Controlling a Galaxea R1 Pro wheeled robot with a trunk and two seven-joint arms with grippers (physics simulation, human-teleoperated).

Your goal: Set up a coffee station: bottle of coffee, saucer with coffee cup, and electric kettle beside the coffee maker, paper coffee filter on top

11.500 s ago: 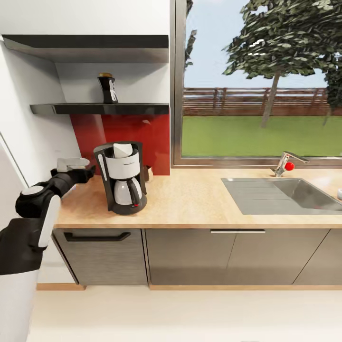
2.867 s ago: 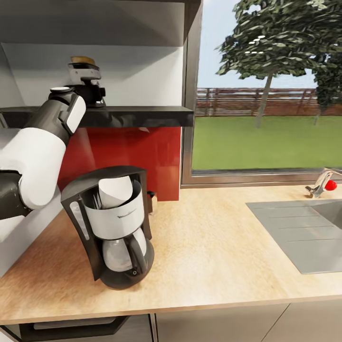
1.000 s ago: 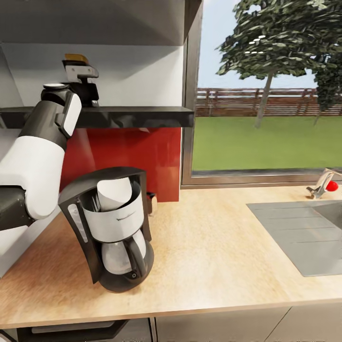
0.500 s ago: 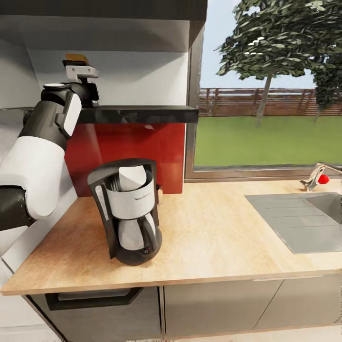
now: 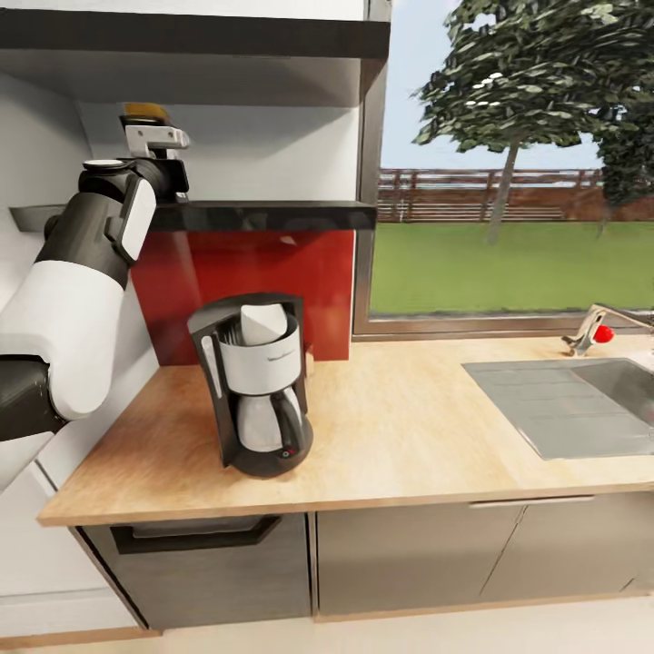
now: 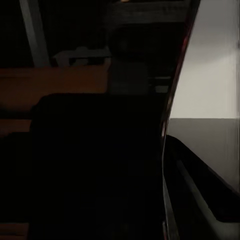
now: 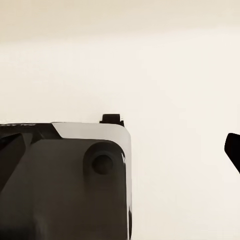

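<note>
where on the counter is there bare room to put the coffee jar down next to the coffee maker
The widest bare patch of countertop lies between the coffee maker and the sink. A narrower strip lies between the coffee maker and the counter's end by the white wall. Behind the machine, against the red backsplash, it is tight, and a small object sits there.

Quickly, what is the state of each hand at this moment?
Left hand: holding the small dark jar with golden-brown lid, off the thin black wall shelf.
Right hand: open and empty.
</note>
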